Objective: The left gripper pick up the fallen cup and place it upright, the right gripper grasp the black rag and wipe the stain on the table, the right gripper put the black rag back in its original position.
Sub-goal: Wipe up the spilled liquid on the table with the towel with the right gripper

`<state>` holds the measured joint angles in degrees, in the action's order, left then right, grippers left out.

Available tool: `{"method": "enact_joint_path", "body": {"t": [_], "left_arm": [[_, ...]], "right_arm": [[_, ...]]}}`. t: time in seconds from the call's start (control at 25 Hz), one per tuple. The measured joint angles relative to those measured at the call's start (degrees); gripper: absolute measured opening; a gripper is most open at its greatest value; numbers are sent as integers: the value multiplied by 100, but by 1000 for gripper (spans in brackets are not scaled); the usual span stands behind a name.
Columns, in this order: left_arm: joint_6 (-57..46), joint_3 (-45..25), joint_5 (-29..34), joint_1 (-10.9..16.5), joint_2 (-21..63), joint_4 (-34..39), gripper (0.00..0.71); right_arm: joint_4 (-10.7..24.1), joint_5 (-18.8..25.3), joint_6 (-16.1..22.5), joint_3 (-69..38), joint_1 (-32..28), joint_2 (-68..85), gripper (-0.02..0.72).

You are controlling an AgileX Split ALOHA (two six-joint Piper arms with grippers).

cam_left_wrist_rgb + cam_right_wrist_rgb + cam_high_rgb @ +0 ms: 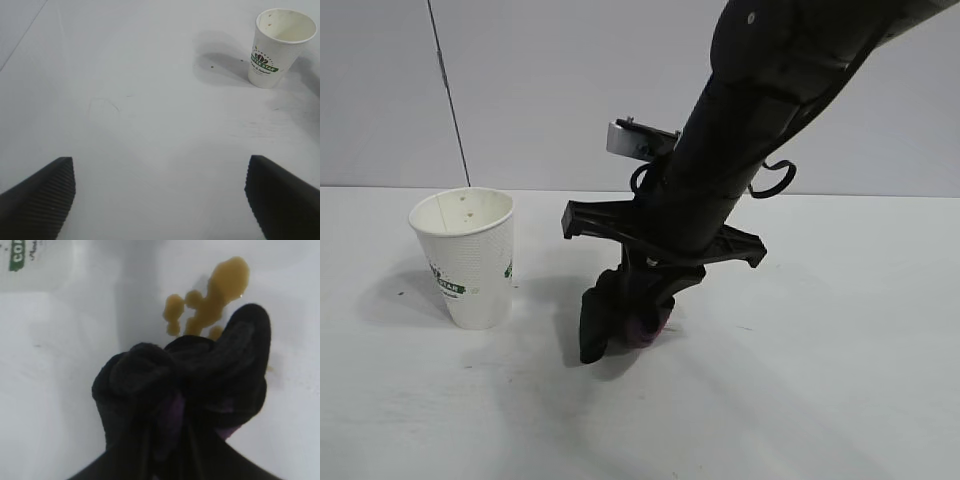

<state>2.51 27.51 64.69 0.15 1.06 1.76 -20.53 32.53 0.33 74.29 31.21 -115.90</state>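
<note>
A white table (840,380) is shown with one of two black robot arms at work on a spill. One paper cup (467,258) is seen, set upright with its open mouth facing up, to the left of the cleaning arm in the exterior view; the righting step can therefore be judged complete. One black rag (185,390), with dark purple folds, is bunched and clamped between the fingers of the right gripper (625,325), which is angled steeply down near the middle of the table, with the cloth's lower end at or just above the surface. The rag is held just beside one stain (210,297), a cluster of amber-brown drops and one larger blot, seen only in the right wrist view; the cloth's edge overlaps the nearest drops, though contact cannot be confirmed. This placement is judged to be the start of the wiping pass. The left gripper (160,200) is held well back from the cup with its fingers spread wide and nothing between them, presumably parked to leave the wiping area free.
</note>
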Motion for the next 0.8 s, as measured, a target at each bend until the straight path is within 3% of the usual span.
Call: {"method": "enact_joint_path", "body": {"t": [0.28, 0.8], "left_arm": [[0, 0, 0, 0, 0, 0, 663], [0, 0, 0, 0, 0, 0, 663]], "right_arm": [[-6, -88, 0, 376, 0, -462, 83], [353, 66, 107, 1169, 0, -1022, 83]]}}
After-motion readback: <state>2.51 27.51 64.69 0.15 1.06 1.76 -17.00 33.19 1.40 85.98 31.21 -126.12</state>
